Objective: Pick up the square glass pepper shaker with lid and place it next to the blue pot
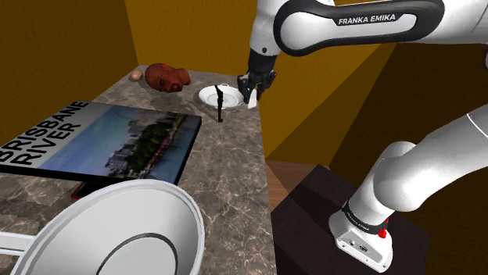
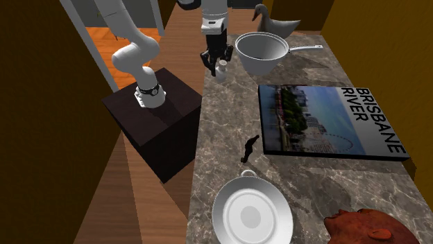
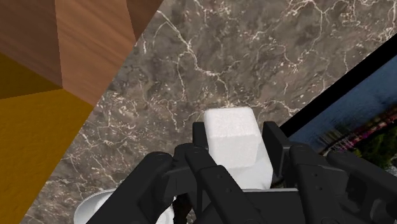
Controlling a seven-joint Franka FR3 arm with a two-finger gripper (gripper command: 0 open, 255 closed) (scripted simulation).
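- Shaker (image 3: 232, 143): white and square, clamped in the jaws of the gripper (image 1: 252, 90). It hangs above the counter (image 2: 229, 138) near the plate and the book, apparently mid-carry.
- The pot is drawn grey, not blue; the bare counter beside it looks right for setting down.
- Past the pot, the book (image 2: 326, 121) reads "BRISBANE RIVER".
- The arm (image 1: 352, 23) reads "FRANKA EMIKA".

Gripper (image 3: 235, 145) w/ black fingers (image 3: 275, 143) clasping a white square shaker (image 3: 230, 126) on both sides, dark marble counter (image 3: 210, 57) behind shaker, book (image 3: 356, 121) near shaker on one side, pale round rim (image 3: 95, 207) on opp. side, wood floor (image 3: 95, 38) & yellow wall (image 3: 32, 140) past counter's edge.
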